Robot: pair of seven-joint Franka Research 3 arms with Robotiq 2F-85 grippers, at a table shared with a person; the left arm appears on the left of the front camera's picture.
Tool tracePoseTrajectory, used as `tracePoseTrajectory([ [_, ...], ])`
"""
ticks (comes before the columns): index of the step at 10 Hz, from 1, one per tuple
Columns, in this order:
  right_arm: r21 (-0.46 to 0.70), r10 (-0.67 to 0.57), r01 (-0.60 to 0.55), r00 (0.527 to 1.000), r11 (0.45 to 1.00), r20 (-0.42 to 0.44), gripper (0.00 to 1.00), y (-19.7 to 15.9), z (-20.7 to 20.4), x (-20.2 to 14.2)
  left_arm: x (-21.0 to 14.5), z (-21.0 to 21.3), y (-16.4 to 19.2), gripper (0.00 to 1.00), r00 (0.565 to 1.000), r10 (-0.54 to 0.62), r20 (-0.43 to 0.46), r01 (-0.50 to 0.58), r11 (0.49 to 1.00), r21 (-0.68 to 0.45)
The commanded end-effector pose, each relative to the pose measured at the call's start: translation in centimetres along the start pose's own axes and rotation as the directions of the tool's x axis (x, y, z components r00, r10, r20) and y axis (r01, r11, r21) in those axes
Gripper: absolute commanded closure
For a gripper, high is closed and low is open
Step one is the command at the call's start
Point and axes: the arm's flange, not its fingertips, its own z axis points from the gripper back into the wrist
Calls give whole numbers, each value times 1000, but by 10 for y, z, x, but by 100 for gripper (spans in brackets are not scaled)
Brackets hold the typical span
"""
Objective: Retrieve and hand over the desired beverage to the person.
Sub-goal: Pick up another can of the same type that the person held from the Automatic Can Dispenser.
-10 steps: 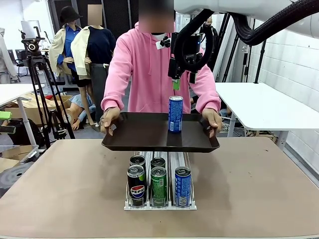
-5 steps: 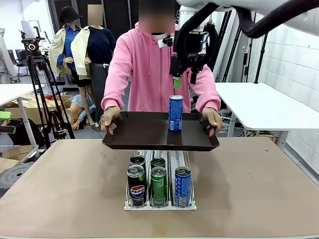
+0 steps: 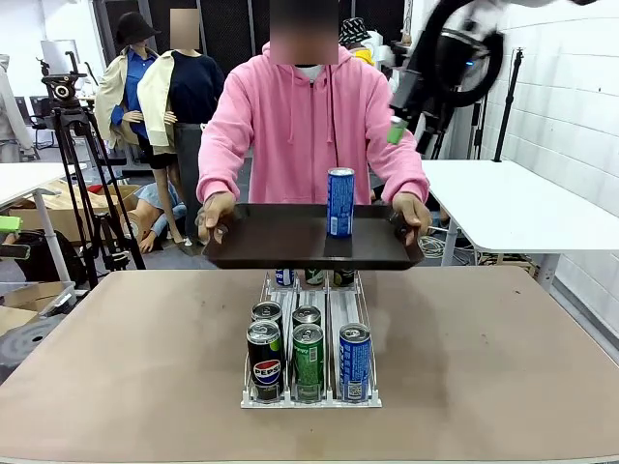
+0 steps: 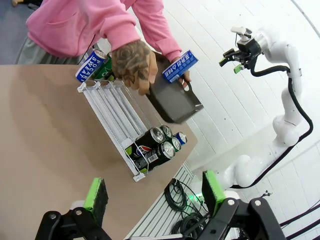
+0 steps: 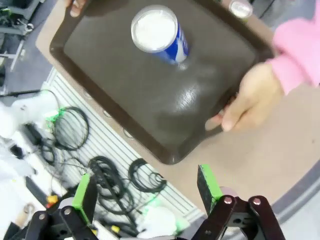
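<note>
Front view: tray (image 3: 271, 246) bears can (image 3: 339, 201); rack (image 3: 345, 304) holds cans (image 3: 309, 353); left pincer (image 4: 153, 179), right pincer (image 5: 146, 175) wide.

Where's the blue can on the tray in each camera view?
Front view: blue can upright at centre, on the dark tray the person holds.
Left wrist view: can upper middle, slanted.
Right wrist view: can top centre, seen from above.
Shared landmark: the dark tray.

Camera (image 3: 60, 90) on a black tripod (image 3: 73, 121) at far left, cardboard boxes (image 3: 68, 215) near its legs, white table (image 3: 503, 203) at right
</note>
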Motion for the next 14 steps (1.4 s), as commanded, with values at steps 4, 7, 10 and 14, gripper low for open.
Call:
tracePoseTrajectory([
  [4, 316, -263, 147, 893, 937, 365, 0, -81, -55, -147, 0, 1, -1, 0, 1000, -4, 11, 4, 1000, -16],
  [7, 499, -348, 74, 804, 863, 483, 0, -133, -66, -202, 0, 1, -1, 0, 1000, -4, 11, 4, 1000, -16],
  [10, 589, -427, 62, 751, 806, 503, 0, -169, -74, -243, 0, 1, -1, 0, 1000, -4, 11, 4, 1000, -16],
  [14, 708, -488, 68, 770, 703, 411, 0, -205, -87, -259, 0, 1, -1, 0, 1000, -4, 11, 4, 1000, -16],
])
